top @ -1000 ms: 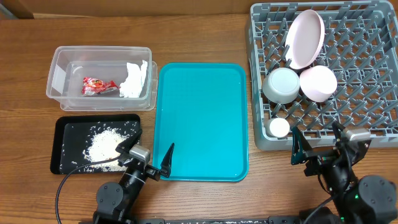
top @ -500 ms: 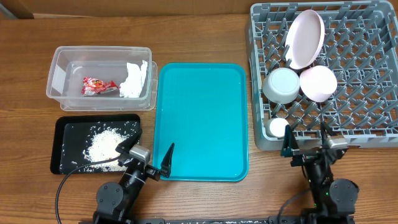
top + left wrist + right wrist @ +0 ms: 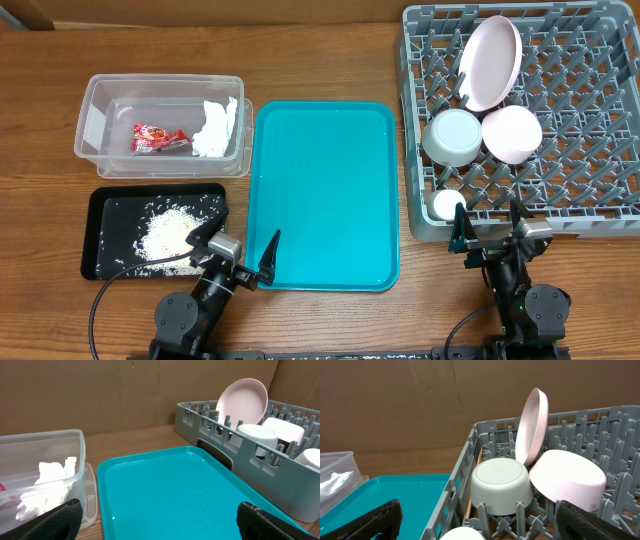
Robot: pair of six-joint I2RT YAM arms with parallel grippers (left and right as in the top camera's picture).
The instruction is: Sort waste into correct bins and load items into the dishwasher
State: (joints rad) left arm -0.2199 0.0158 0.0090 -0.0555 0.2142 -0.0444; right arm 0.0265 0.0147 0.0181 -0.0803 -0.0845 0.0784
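Landmark: the teal tray, lying bare in the middle of the table.
Tub: a clear tub sits just left of the teal tray's far half.
Wrapper: a crumpled red wrapper lies inside the tub, on the side away from the teal tray.
Napkin: a crumpled white napkin is in the same tub, at the end nearest the teal tray.
Black tray: a flat black tray sits left of the teal tray's near half, in front of the tub.
Rice: white rice is heaped and scattered on the black tray.
Rack: a grey rack stands right of the teal tray, close beside it.
Plate: a round plate stands on edge among the rack's pegs, in the rack's half nearer the teal tray.
Bowl: a bowl rests bottom-up in front of the plate.
Dish: a similar-sized dish leans touching the bowl, on its side away from the teal tray.
Cup: a small white cup sits in the rack's near corner closest to the teal tray.
Chopstick: a thin wooden stick lies along the rack wall facing the teal tray; I cannot tell how many.
Left end effector: spread wide, pinching nothing, over the teal tray's near left corner.
Right end effector: spread wide, pinching nothing, just right of the teal tray's near end, at the rack's near wall.
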